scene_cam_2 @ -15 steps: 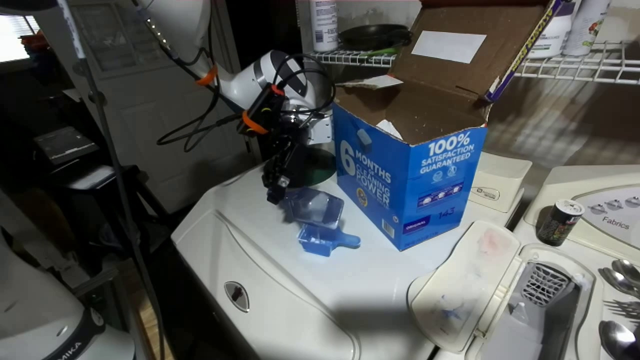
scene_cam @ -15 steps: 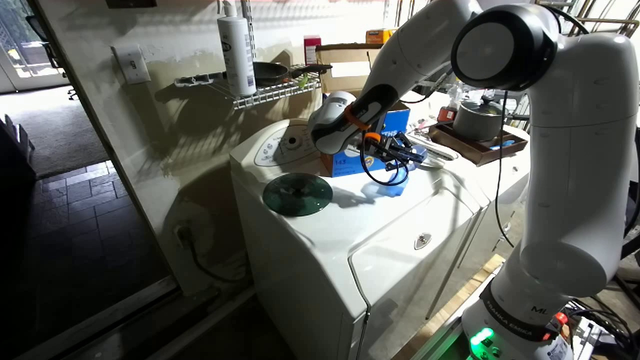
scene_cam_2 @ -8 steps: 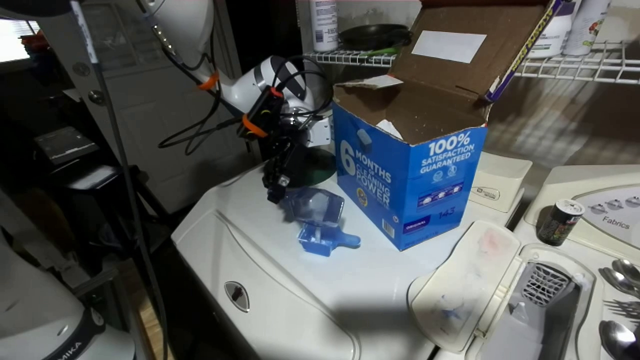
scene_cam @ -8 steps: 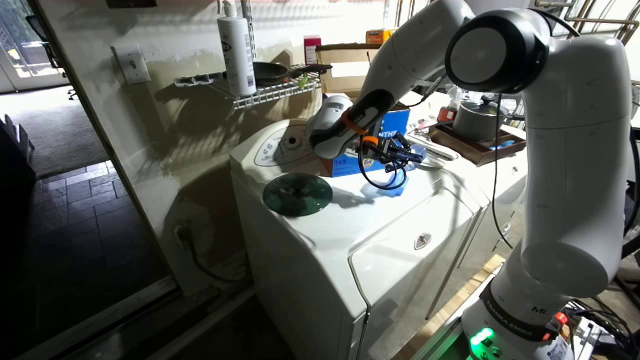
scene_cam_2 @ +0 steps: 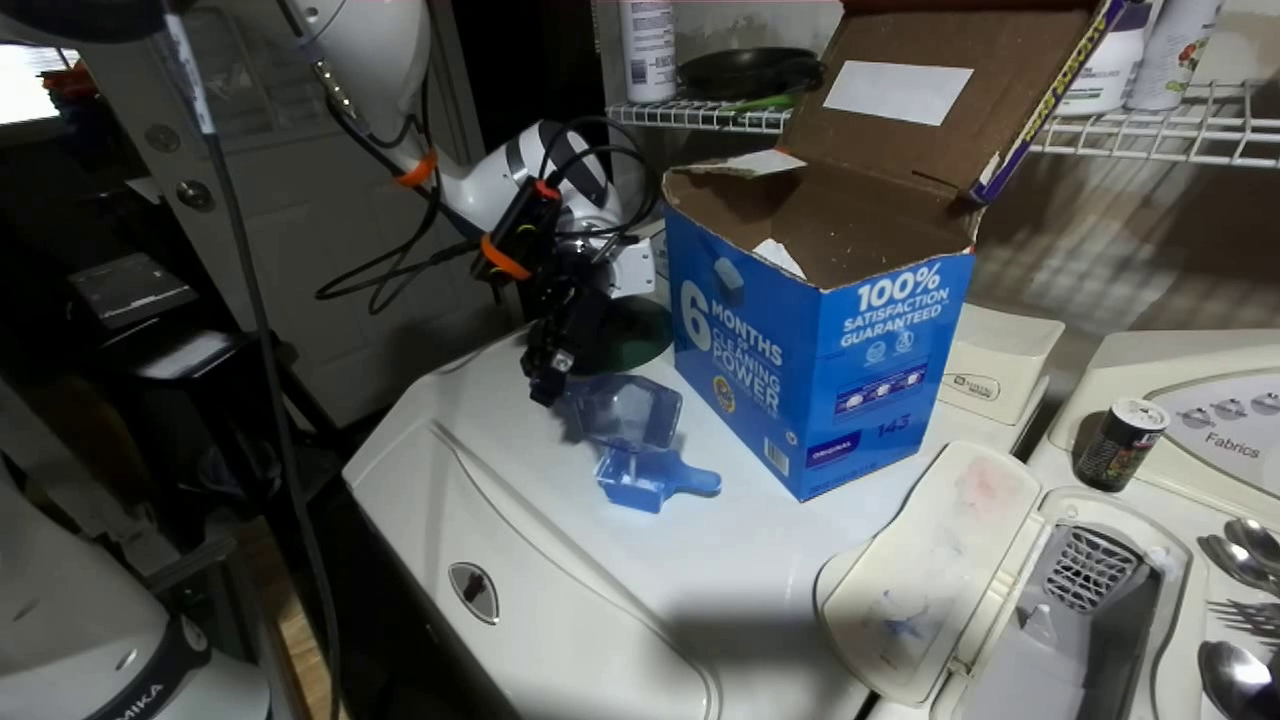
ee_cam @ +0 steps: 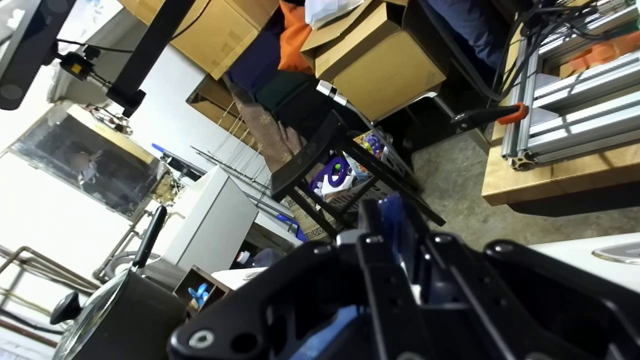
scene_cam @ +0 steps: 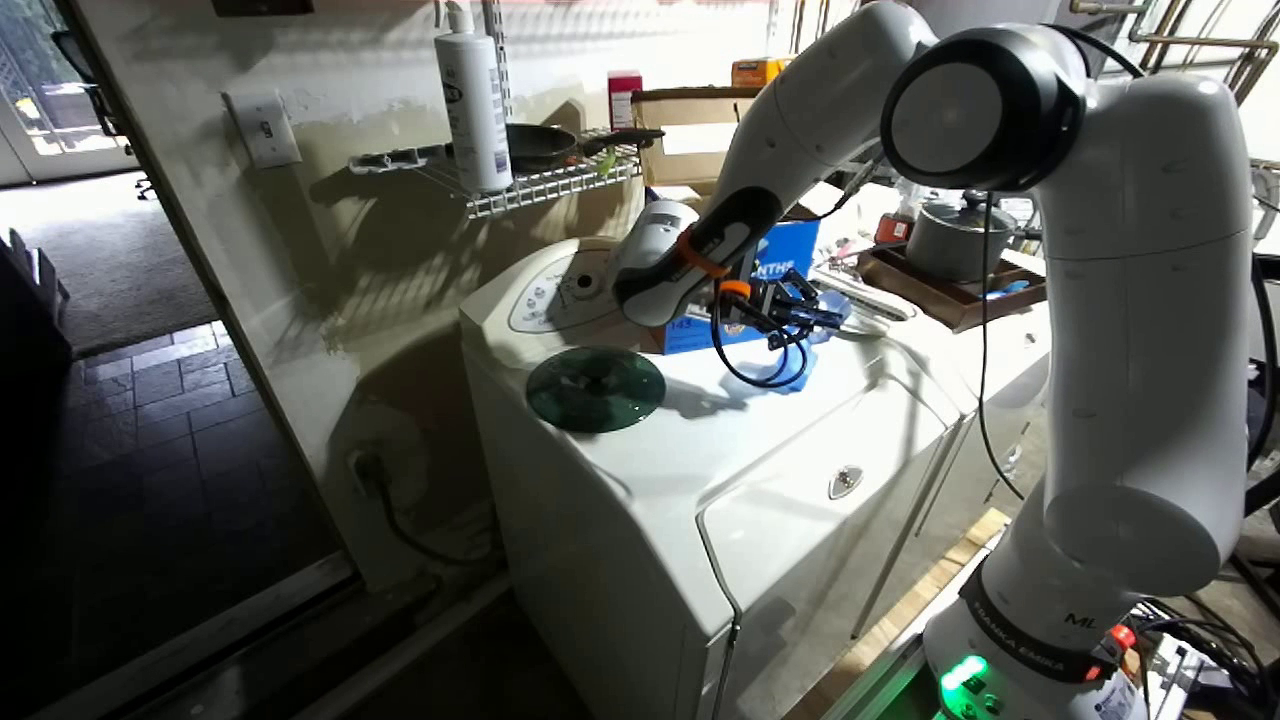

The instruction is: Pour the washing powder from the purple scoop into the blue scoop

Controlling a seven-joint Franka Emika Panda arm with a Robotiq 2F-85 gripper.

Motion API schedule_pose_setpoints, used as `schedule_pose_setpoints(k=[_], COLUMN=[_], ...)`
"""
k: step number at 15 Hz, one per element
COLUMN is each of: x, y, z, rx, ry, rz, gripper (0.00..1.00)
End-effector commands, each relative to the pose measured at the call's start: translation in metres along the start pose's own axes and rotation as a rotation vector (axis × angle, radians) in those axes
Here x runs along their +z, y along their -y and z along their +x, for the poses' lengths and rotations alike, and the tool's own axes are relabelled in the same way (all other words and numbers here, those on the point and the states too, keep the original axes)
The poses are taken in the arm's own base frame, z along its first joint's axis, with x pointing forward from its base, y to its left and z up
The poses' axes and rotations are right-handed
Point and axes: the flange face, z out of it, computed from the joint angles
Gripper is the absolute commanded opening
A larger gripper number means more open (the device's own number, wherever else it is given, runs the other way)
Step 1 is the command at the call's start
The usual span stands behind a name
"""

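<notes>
My gripper (scene_cam_2: 547, 383) is shut on the handle of the translucent purple scoop (scene_cam_2: 632, 412), whose bowl hangs tipped over the blue scoop (scene_cam_2: 645, 485). The blue scoop lies on the white washer top (scene_cam_2: 560, 520), its handle pointing toward the carton. Whitish patches show in its bowl; how much powder it holds I cannot tell. In an exterior view, the purple scoop (scene_cam: 833, 303) is partly behind my fingers and the blue scoop (scene_cam: 797, 372) sits just below. In the wrist view, the gripper (ee_cam: 392, 220) has a dark purple-blue strip between its fingers; the bowl is hidden there.
A large open blue carton (scene_cam_2: 750, 370) stands close beside both scoops. A dark green disc (scene_cam: 596, 390) lies on the washer. An open cream lid (scene_cam_2: 930, 580), a small black can (scene_cam_2: 1120, 445) and several spoons are farther along. A wire shelf (scene_cam: 560, 190) juts from the wall.
In an exterior view the gripper and purple scoop have shifted slightly left. The pale patch inside the purple scoop has faded. The blue scoop has stayed in place.
</notes>
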Motion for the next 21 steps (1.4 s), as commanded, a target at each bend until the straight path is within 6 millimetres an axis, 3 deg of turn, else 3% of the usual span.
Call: schedule_pose_setpoints(k=[1,21], x=[-0.0105,-0.0105], y=[0.0,0.0077], z=[0.0022,0.0055], rx=[0.029,0.081], ry=[0.02,0.062], rz=[-0.046,-0.092], gripper=[0.03,0.03])
